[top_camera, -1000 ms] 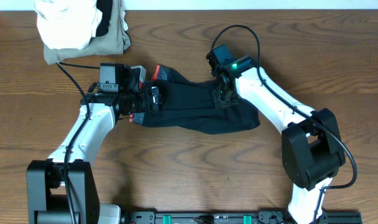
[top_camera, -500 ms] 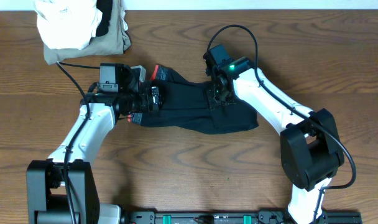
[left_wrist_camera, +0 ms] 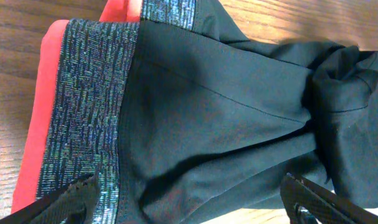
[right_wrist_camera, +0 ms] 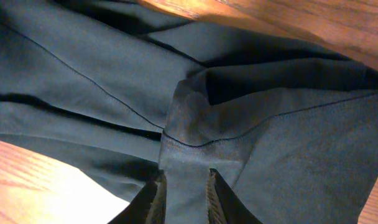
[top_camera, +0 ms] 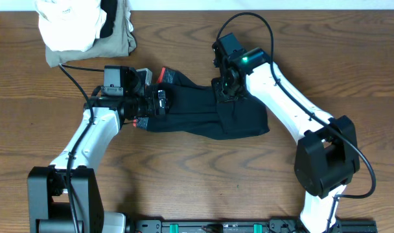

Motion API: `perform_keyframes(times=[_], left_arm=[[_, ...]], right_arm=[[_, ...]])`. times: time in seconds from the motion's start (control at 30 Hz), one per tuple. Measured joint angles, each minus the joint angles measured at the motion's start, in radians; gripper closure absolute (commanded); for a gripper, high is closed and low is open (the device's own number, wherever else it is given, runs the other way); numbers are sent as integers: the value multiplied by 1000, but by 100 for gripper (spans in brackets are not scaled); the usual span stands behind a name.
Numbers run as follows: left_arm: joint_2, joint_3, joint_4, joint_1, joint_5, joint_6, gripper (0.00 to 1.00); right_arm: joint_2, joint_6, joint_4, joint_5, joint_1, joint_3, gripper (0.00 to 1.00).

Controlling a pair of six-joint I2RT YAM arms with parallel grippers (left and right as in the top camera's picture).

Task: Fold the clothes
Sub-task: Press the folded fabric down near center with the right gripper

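Near table: You had the bare wood of the table (top_camera: 197,188) between the arm bases and the clothes (top_camera: 197,120), which lay mid-table as one black strip.
Long axis: It ran left to right in the overhead view, with the waistband end on the left and the bunched leg end on the right.
Left gripper: The left gripper (left_wrist_camera: 192,202) hung over the waistband end with its fingers wide apart and nothing held.
Waistband: The grey waistband (left_wrist_camera: 89,106) and its red-orange edging (left_wrist_camera: 43,118) ran crosswise to the long axis, by one finger of that gripper.
Right gripper: The right gripper (right_wrist_camera: 183,199) hung nearly shut and empty above the black cloth, right of the middle and towards the strip's far edge.
Nearer arm: You would judge the right arm nearer the leg end and the left arm nearer the waistband, so a fold would carry one end along the axis to the other.
Far corner: The white cloth (top_camera: 70,22) and khaki garment (top_camera: 119,42) lay heaped together, well apart from the clothes.
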Motion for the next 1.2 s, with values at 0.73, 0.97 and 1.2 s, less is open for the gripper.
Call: perform_keyframes(times=[0.73,0.97,1.2], left_arm=[[0,0,0,0,0,0,5],[0,0,0,0,0,0,5],[0,0,0,0,0,0,5]], right_arm=[[179,25,204,40,2,2,99],[112,26,48,58,-1,2,99],[-50,53,-166,58,1,20,97]])
